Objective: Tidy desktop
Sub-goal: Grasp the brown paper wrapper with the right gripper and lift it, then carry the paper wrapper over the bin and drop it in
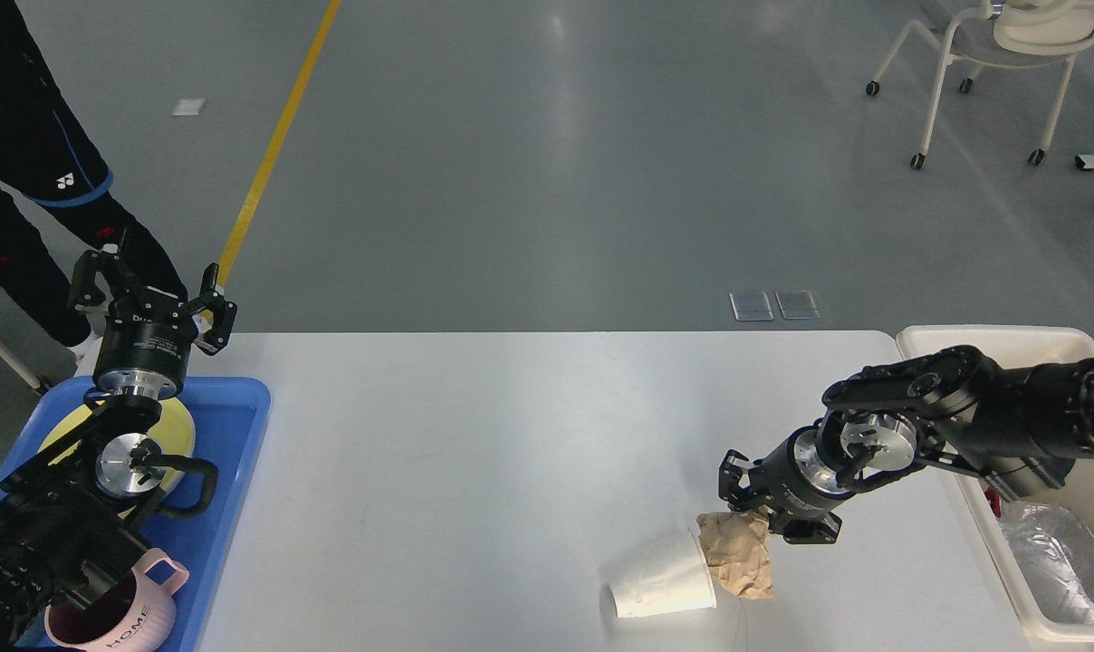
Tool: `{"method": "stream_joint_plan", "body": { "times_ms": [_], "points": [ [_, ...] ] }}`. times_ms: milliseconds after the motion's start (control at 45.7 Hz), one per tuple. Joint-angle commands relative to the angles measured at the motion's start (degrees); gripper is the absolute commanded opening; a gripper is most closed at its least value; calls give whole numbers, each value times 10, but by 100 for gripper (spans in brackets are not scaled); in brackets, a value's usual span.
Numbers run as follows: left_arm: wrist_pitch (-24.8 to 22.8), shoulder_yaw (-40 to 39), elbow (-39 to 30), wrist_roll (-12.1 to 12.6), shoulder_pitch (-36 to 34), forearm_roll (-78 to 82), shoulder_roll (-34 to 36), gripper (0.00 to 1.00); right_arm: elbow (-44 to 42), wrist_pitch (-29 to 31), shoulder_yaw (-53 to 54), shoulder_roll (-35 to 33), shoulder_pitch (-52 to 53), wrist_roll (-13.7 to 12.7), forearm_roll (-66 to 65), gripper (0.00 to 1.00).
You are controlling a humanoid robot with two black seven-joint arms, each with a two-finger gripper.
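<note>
The white desktop (511,435) carries a white paper cup (660,589) lying on its side near the front edge. A crumpled brown paper (737,557) rests against the cup's right end. My right gripper (757,523) reaches in from the right, and its fingers are pinched on the top of the brown paper. My left gripper (153,288) is raised over the far end of the blue tray (239,426), open and holding nothing.
The blue tray at the left holds a yellow plate (183,426) and a pink mug (117,620). A cream bin (991,340) with clear plastic (1050,552) inside stands off the table's right end. A person (31,181) stands far left, and a chair (991,54) far right.
</note>
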Motion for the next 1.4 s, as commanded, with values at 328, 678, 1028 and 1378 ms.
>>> {"method": "stream_joint_plan", "body": {
  "times_ms": [328, 678, 1028, 1378],
  "points": [
    [0, 0, 0, 0, 0, 0, -1, 97, 190, 78, -123, 22, 456, -3, 1, 0],
    [0, 0, 1, 0, 0, 0, -1, 97, 236, 95, -181, -2, 549, -3, -4, 0],
    [0, 0, 0, 0, 0, 0, -1, 97, 69, 52, -230, -246, 318, -3, -109, 0],
    [0, 0, 1, 0, 0, 0, -1, 97, -229, -110, 59, -268, -112, 1, -111, 0]
  ]
}}
